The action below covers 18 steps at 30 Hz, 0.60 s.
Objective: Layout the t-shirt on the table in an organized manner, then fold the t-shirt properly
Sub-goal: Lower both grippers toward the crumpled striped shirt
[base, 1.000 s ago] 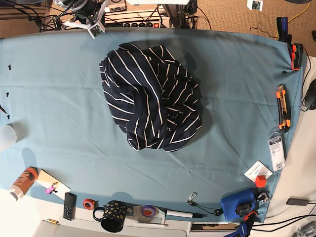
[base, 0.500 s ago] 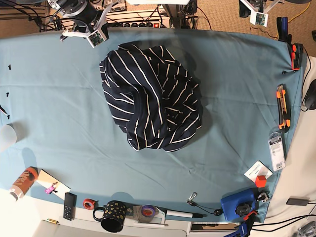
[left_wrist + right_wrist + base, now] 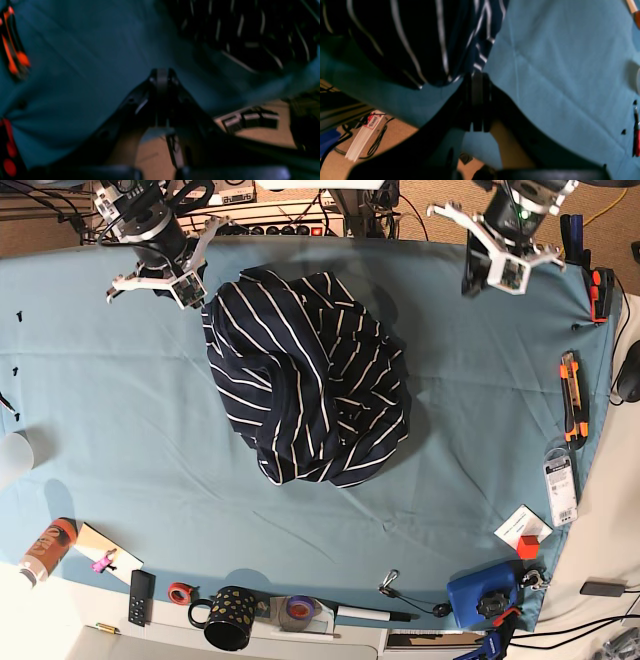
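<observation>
The t-shirt (image 3: 305, 375), dark navy with thin white stripes, lies crumpled in a heap at the middle of the teal table (image 3: 110, 410). My right gripper (image 3: 186, 287) hovers at the far left, shut and empty, just beside the heap's far-left edge. In its wrist view the shut fingertips (image 3: 477, 80) sit at the rim of the t-shirt (image 3: 407, 37). My left gripper (image 3: 497, 277) hangs shut and empty over bare cloth at the far right, well apart from the shirt. Its wrist view is blurred, with the t-shirt (image 3: 250, 30) at upper right beyond the gripper (image 3: 161, 75).
An orange utility knife (image 3: 572, 395) and small packets lie along the right edge. A blue box (image 3: 482, 595), a black mug (image 3: 230, 618), tape rolls, a remote and a can (image 3: 45, 550) line the near edge. Cables and a power strip lie beyond the far edge.
Both arms have swung in from beyond the far edge over the table. The right gripper has moved in beside the shirt's far-left edge; the left arm has come fully into view. The shirt has not moved.
</observation>
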Each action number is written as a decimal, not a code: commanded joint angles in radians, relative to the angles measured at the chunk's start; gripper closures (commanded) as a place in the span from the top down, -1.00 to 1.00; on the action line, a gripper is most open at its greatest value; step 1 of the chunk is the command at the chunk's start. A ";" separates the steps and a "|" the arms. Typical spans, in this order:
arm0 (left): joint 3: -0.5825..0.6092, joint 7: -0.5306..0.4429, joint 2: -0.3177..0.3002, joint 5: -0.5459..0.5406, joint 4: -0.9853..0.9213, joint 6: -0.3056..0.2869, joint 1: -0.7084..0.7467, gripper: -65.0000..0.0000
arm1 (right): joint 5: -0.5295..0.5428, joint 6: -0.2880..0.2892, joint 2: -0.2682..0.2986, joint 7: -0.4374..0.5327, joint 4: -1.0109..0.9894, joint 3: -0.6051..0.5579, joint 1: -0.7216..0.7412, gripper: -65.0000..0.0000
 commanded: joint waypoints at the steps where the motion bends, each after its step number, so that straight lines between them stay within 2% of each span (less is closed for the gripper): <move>1: -0.002 -0.024 -0.002 -0.011 0.017 0.000 -0.002 -1.00 | -0.006 -0.007 0.009 0.027 0.020 0.005 0.007 -1.00; 8: -0.002 -0.029 -0.002 -0.011 0.017 -0.001 -0.035 -0.97 | -0.010 -0.007 0.008 0.035 0.020 0.005 0.052 -1.00; 11: -0.002 -0.043 -0.003 -0.011 0.017 -0.001 -0.035 -0.57 | -0.061 -0.007 0.008 0.073 0.020 0.005 0.052 -1.00; 13: -0.002 -0.043 -0.003 -0.011 0.017 -0.001 -0.035 -0.37 | -0.086 -0.007 0.006 0.093 0.020 0.005 0.054 -1.00; 15: -0.002 -0.043 -0.002 -0.011 0.017 -0.001 -0.035 -0.29 | -0.105 -0.007 -0.001 0.113 0.020 0.005 0.055 -1.00; 18: -0.002 -0.042 -0.002 -0.011 0.017 -0.001 -0.035 -0.28 | -0.111 -0.007 -0.029 0.115 0.020 0.005 0.061 -1.00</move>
